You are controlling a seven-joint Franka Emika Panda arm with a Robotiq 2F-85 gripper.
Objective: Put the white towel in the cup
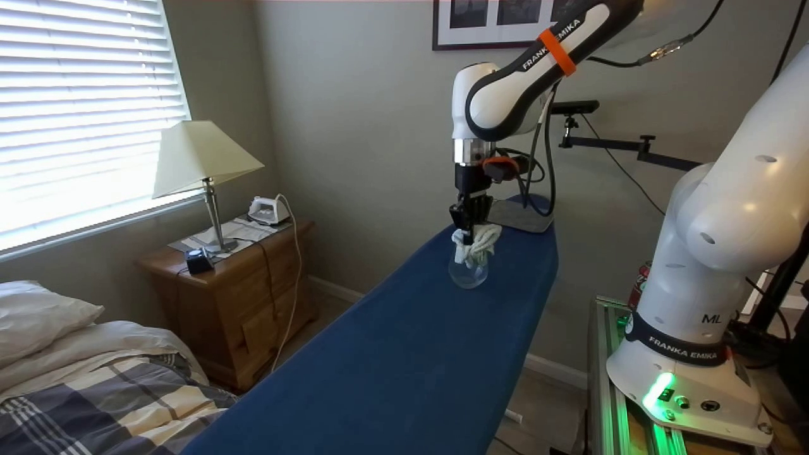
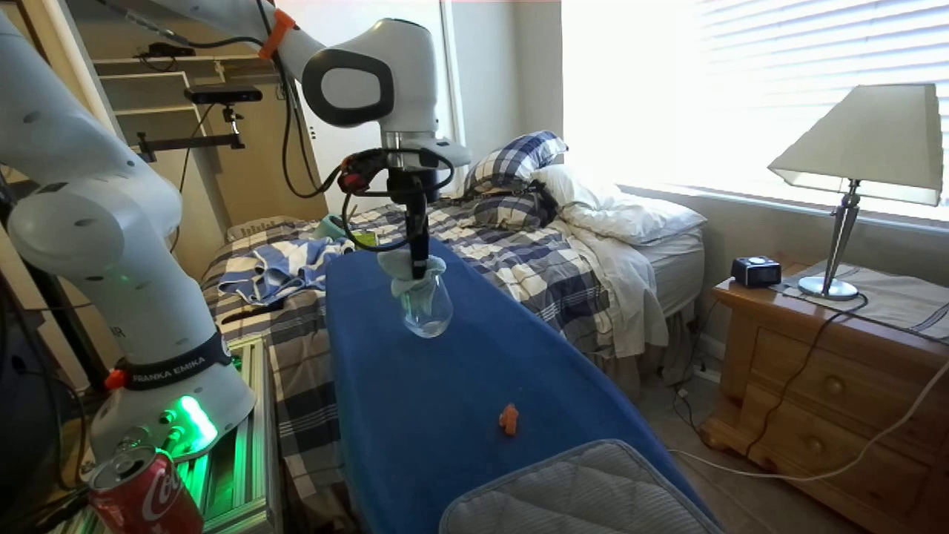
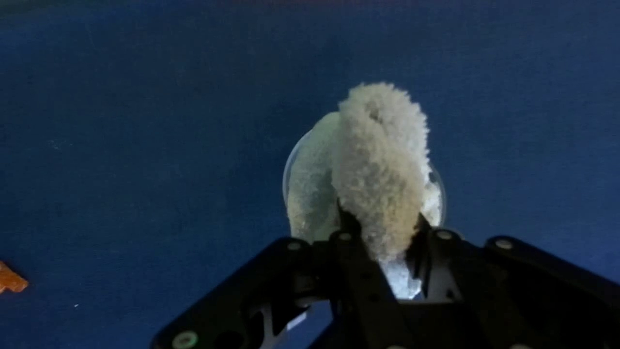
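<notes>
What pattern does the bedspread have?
The bedspread is plaid in dark blue and pale tones, seen best in an exterior view.

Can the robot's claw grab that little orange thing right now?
Probably not yet: the gripper is pinching the white towel at the mouth of the clear cup, so it would likely have to let go before taking the orange thing.

The white towel (image 3: 380, 145) is fuzzy, rough terry-looking cloth, while the cup (image 2: 430, 325) is smooth, clear and shiny, glass or plastic, honestly can't tell which. The ironing board cover (image 1: 411, 354) looks like plain matt fabric, and the quilted pad (image 2: 586, 493) is matt cloth too. Nightstand (image 2: 875, 393) is wood with a bit of sheen, the lamp base (image 2: 827, 288) is polished metal, and that Coke can (image 2: 152, 493) is smooth, glossy metal.
</notes>
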